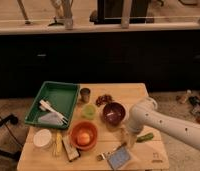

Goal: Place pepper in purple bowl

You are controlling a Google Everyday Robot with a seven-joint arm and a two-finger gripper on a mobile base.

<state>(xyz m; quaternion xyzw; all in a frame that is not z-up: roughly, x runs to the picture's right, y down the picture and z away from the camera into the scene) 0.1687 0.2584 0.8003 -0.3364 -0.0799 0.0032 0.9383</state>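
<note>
Lying on the desk (143, 92) near its right front part, the pepper (145, 136) shows as a short green strip poking out to the right of the white arm (165, 125), which covers its left end. It is outside the purple bowl (114, 112), below and to the right of it. The tool (125, 136) hangs low over the desk just left of the pepper, below the purple bowl's front rim. Whether the tool touches the pepper cannot be told, nor whether it is apart or together. The arm comes in from the right edge and bends at a round joint beside the bowl.

Left of the purple bowl stands a small light-green cup (88, 111), with a metal cup (85, 94) behind it and a dark reddish clump (104, 99) nearby. An orange bowl (83, 131) holding a round orange thing sits toward the front. A white round container (43, 139) is at the front left, and a green tray (59, 90) with white items fills the back left. A bluish flat item (119, 157) lies at the front edge.
</note>
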